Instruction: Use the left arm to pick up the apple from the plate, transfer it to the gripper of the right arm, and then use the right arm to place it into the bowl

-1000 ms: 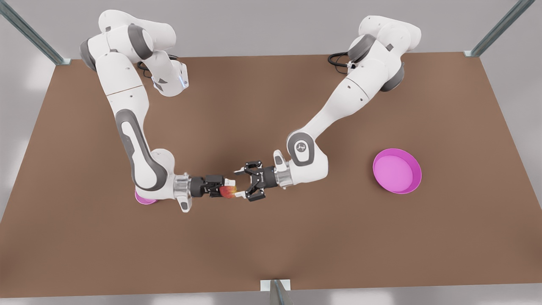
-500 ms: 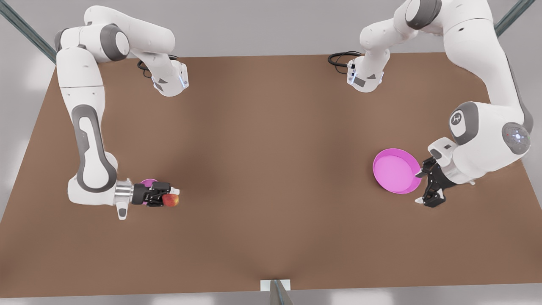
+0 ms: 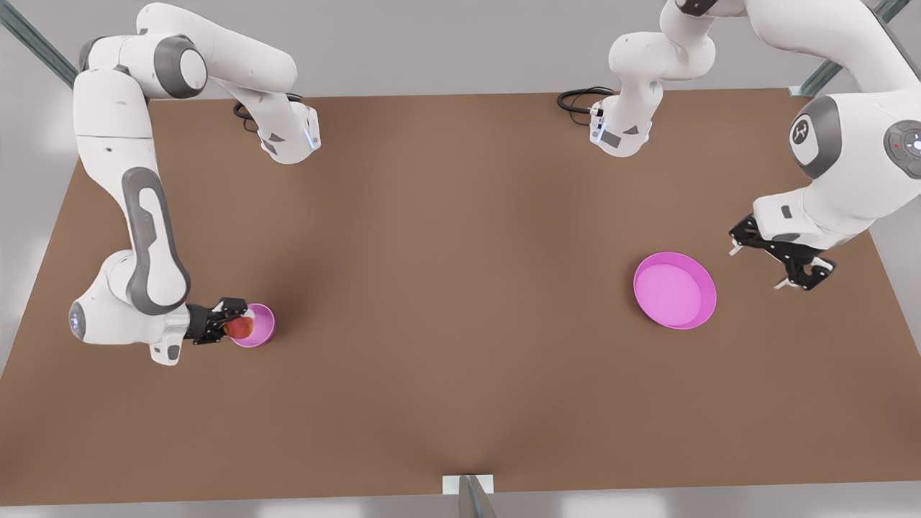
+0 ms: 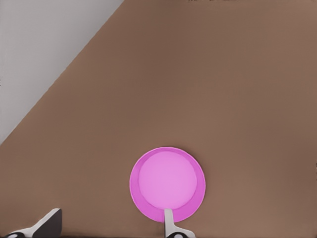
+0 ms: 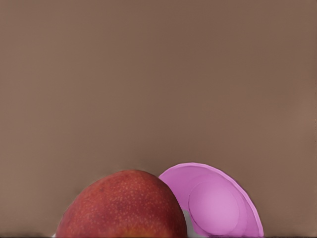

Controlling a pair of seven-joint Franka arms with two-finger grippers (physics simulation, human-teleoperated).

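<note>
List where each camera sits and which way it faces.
Front view: high over the table, looking down; both arms, left gripper near the plate, right gripper holding the apple at the bowl.
Left wrist view: above the plate, looking down; its open fingers show.
Right wrist view: behind the apple, facing the bowl.
Shared: plate, front and left wrist; apple and bowl, front and right wrist.

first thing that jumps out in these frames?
The small red apple clamped in the right gripper, poised at the near rim of the small deep magenta-pink bowl on the front view's left. Opposite, the wide shallow magenta-pink plate lies bare on the brown table, with the left gripper open, hanging beside and above it.
</note>
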